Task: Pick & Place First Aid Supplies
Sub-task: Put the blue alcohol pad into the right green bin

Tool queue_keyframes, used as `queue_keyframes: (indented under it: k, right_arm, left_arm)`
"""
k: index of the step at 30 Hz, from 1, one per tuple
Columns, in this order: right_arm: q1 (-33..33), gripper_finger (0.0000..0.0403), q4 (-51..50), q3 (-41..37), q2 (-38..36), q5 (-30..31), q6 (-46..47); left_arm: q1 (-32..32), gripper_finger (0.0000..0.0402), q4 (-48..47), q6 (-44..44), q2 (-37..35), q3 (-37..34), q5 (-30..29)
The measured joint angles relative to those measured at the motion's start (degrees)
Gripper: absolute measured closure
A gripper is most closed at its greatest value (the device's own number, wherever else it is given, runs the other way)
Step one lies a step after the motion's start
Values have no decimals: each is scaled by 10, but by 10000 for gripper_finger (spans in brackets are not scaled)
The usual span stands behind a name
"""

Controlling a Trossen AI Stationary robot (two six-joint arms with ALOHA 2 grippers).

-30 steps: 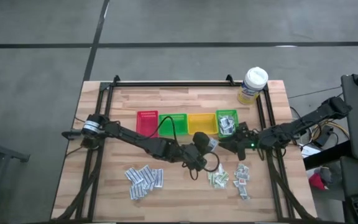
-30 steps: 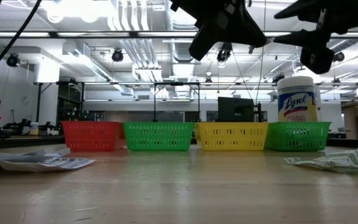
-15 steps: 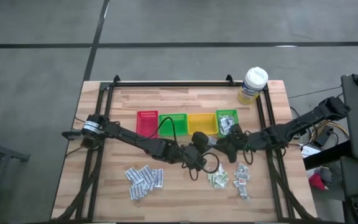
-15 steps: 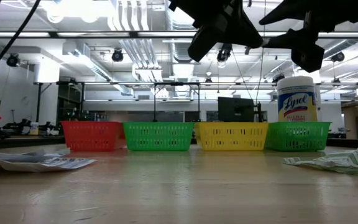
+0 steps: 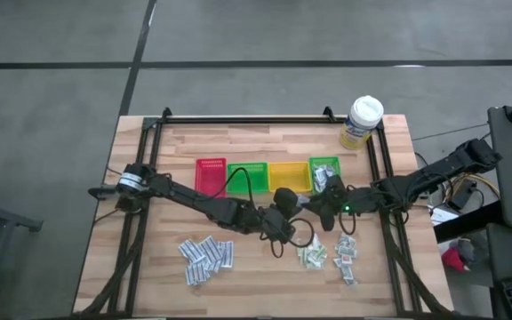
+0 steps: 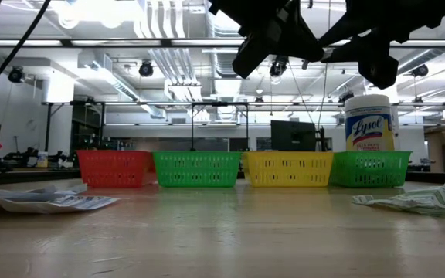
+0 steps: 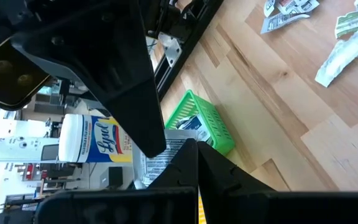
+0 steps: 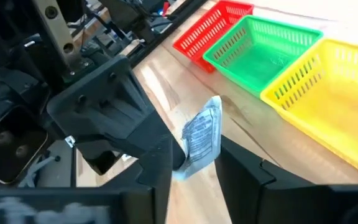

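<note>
A grey-silver sachet (image 8: 202, 134) hangs in the air over the table's middle, in front of the yellow bin (image 5: 285, 175). My left gripper (image 5: 286, 203) is shut on it. My right gripper (image 5: 321, 206) is open, with one finger (image 8: 159, 163) on each side of the sachet; I cannot tell whether they touch it. Other supplies lie in piles near the table's near edge: white-blue (image 5: 206, 256), pale green (image 5: 311, 256) and white-red (image 5: 347, 253). More sachets fill the right-hand green bin (image 5: 324, 171). My left gripper pinches the grey-silver sachet between its two shut fingertips (image 7: 194, 152); a strip of the sachet (image 7: 163, 158) shows beside them. In the right wrist view it has the sachet's lower end (image 8: 182, 167). The sachet stands up from there, lifted clear of the table.
A red bin (image 5: 210, 173), a green bin (image 5: 248, 176), the yellow bin and a second green bin stand in a row across the table's middle. A yellow wipes tub (image 5: 361, 122) stands at the far right corner. Black frame rails (image 5: 382, 178) run along the sides.
My right gripper has moved toward the table's left, closing in on my left gripper until its fingers stand around the held sachet. My left gripper has kept nearly still with the sachet.
</note>
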Motion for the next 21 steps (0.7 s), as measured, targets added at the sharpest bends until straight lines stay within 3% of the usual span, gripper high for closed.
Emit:
queue_keyframes:
  k: [14,21]
  right_arm:
    - [-3,387,1,0,0,1,-36]
    - [-2,394,0,0,0,1,-44]
  left_arm:
    - [0,401,0,-1,0,0,1]
    - [0,401,0,-7,0,0,1]
